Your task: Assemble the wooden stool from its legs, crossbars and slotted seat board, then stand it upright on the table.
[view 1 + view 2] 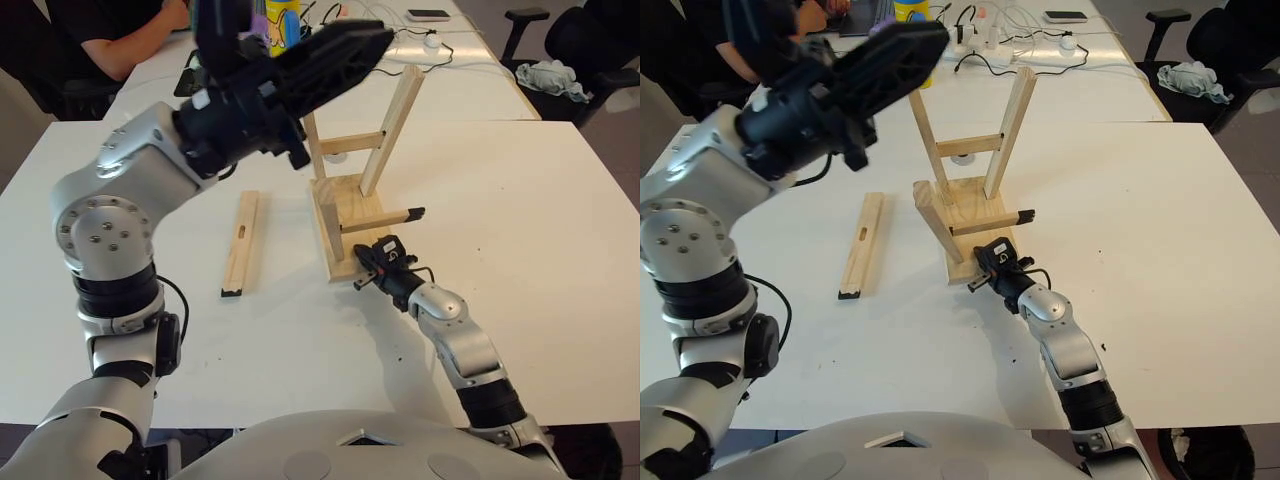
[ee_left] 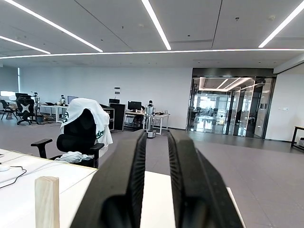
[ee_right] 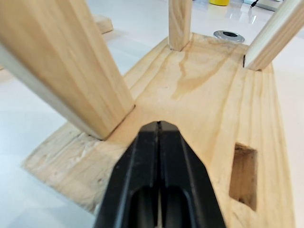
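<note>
The slotted seat board (image 1: 347, 203) lies flat on the white table (image 1: 520, 210). Two legs joined by a crossbar (image 1: 352, 142) stand up from its far side. A third leg (image 1: 327, 225) leans at its left side, and a dark-tipped crossbar (image 1: 385, 219) sticks out to the right from it. A loose slotted leg (image 1: 241, 243) lies to the left. My right gripper (image 1: 363, 270) is shut, its tips at the board's (image 3: 199, 85) near edge beside an empty slot (image 3: 242, 175). My left gripper (image 1: 383, 40) hangs high over the stool, slightly open and holding nothing.
A second table at the back carries a yellow container (image 1: 283, 18), cables and a power strip (image 1: 400, 40). An office chair (image 1: 560, 60) stands at the back right. Bare tabletop lies to the right of the stool and in front of it.
</note>
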`<state>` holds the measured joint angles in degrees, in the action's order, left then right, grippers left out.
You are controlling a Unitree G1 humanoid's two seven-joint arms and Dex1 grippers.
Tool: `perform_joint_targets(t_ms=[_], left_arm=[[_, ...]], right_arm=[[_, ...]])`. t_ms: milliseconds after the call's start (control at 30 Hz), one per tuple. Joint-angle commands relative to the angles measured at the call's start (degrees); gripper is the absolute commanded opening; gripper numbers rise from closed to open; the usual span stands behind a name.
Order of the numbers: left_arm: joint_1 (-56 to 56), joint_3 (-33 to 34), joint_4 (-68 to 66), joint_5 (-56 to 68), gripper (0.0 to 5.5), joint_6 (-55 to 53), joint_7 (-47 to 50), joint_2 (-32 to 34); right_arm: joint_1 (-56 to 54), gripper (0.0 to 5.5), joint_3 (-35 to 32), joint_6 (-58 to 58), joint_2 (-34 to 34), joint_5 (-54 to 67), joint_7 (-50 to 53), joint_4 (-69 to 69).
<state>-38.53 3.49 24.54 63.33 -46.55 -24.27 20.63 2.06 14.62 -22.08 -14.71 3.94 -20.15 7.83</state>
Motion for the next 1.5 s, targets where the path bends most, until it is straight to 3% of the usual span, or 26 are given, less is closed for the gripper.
perform_joint_targets(t_ms=[33, 200, 333, 467, 567, 700, 900, 1000, 1067, 1133, 1233, 1300, 1400, 1500], left_arm=[[-0.70, -4.52, -0.23, -4.90, 0.11, 1.67, -0.63, -2.11], [-5.28, -0.23, -2.04, 2.36, 0.03, 2.15, 2.68, -6.93], [-6.11, 0.29, -2.67, 3.20, 0.03, 1.65, 2.92, -6.51], [2.54, -21.66, -4.66, -19.20, 0.03, 1.31, -6.09, 6.08], [7.58, -29.59, -5.44, -27.03, 0.03, 2.90, -8.97, 9.40], [6.46, -25.33, -6.77, -27.60, 0.03, 6.98, -9.29, 5.66], [2.51, -13.93, -4.99, -20.86, 0.03, 8.59, -5.25, -2.00], [-2.47, -1.74, -2.67, -1.34, 0.03, 7.34, 1.88, -7.39], [-4.31, 2.54, -2.73, 6.83, 0.03, 6.08, 4.87, -7.72], [-2.88, -0.39, -3.50, 2.33, 0.03, 2.77, 5.06, -4.70], [1.59, -20.03, -3.84, -18.26, 0.03, 0.00, 1.33, 6.54], [4.75, -26.37, -4.56, -24.15, 0.03, 0.36, -0.23, 8.80], [8.72, -25.70, -5.57, -26.17, 0.03, 2.14, -0.43, 7.41], [8.04, -18.42, -6.63, -25.82, 0.03, 7.54, 1.34, 3.41]], right_arm=[[3.44, 0.00, 2.55, -4.65, -0.55, -1.41, -1.09, -6.84], [3.43, 0.00, 2.54, -4.49, -0.38, -1.41, -0.90, -6.94], [3.13, 0.00, 2.84, -4.36, -0.07, -1.54, -0.87, -7.38], [3.31, 0.00, 3.06, -4.37, 0.23, -1.57, -0.64, -7.33], [2.67, 0.00, 3.58, -4.49, 0.12, -1.71, -1.15, -7.51], [2.57, 0.00, 3.27, -4.63, 0.03, -1.75, -1.18, -7.36], [3.04, 0.00, 3.34, -4.72, -0.37, -1.74, -1.48, -7.16], [3.40, 0.00, 3.41, -4.77, -0.44, -1.74, -1.41, -6.91], [3.70, 0.00, 3.40, -4.83, -0.45, -1.69, -1.30, -6.74], [3.89, 0.00, 3.48, -4.87, -0.47, -1.66, -1.29, -6.65], [3.81, 0.00, 3.66, -4.83, -0.52, -1.69, -1.46, -6.80], [3.37, 0.00, 3.89, -4.89, -0.62, -1.76, -1.77, -6.98], [2.61, 0.00, 3.83, -4.85, -1.00, -1.78, -2.21, -7.37], [2.56, 0.00, 3.57, -4.86, -1.13, -1.62, -2.15, -7.16]])
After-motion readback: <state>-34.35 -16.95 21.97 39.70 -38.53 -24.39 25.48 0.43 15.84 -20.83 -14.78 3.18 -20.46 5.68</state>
